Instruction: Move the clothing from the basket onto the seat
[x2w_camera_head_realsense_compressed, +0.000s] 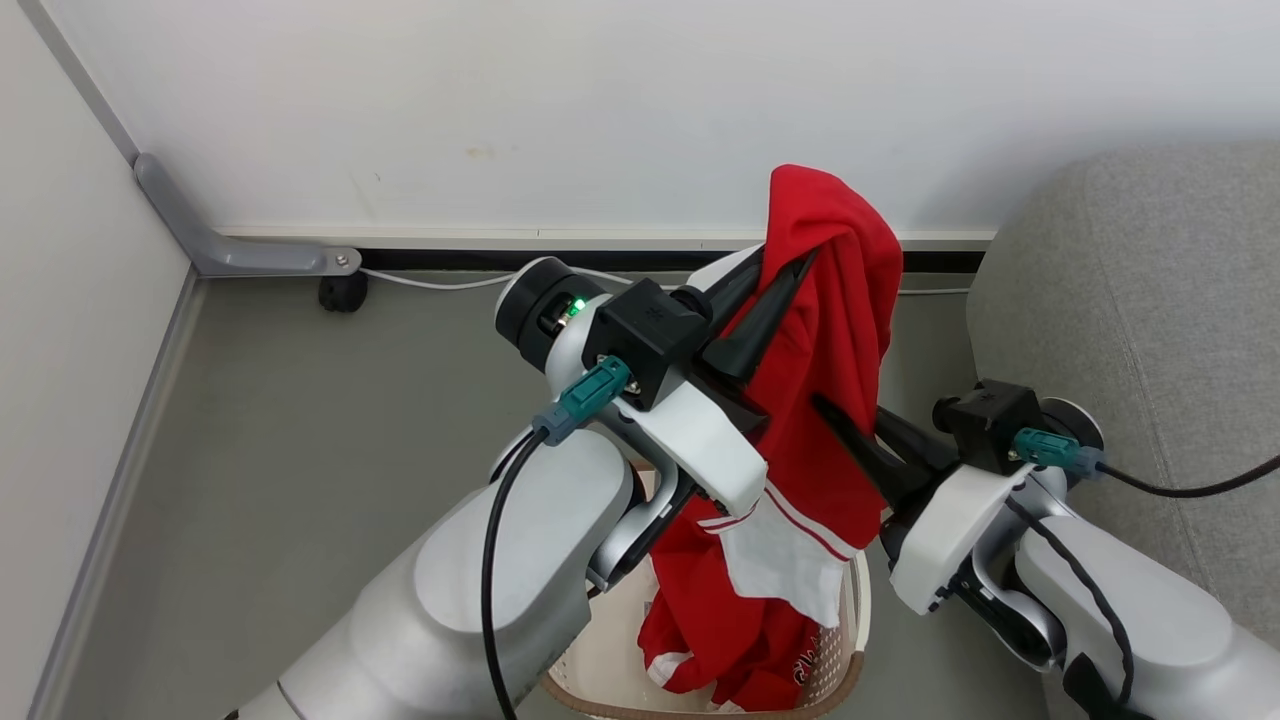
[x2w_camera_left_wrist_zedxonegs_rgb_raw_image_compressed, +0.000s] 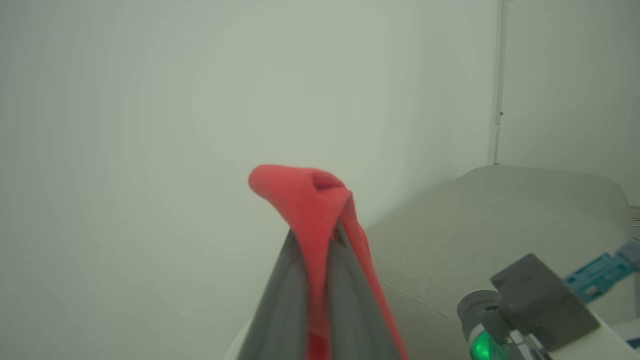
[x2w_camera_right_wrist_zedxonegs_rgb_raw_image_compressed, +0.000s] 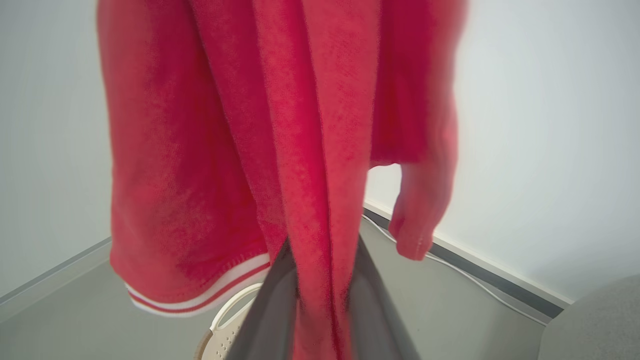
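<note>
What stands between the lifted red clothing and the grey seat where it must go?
Nothing visible stands in the way. The clothing hangs from the left gripper above the basket, and the seat is just to its right, beyond the right arm.

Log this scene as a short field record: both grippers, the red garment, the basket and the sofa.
left gripper: shut on top of bright red soft fabric garment, held high
right gripper: closing on a lower fold of that garment
cream-white perforated plastic basket: on floor below, red fabric inside
large grey woven-fabric sofa: at robot's right, no clothing on visible part
</note>
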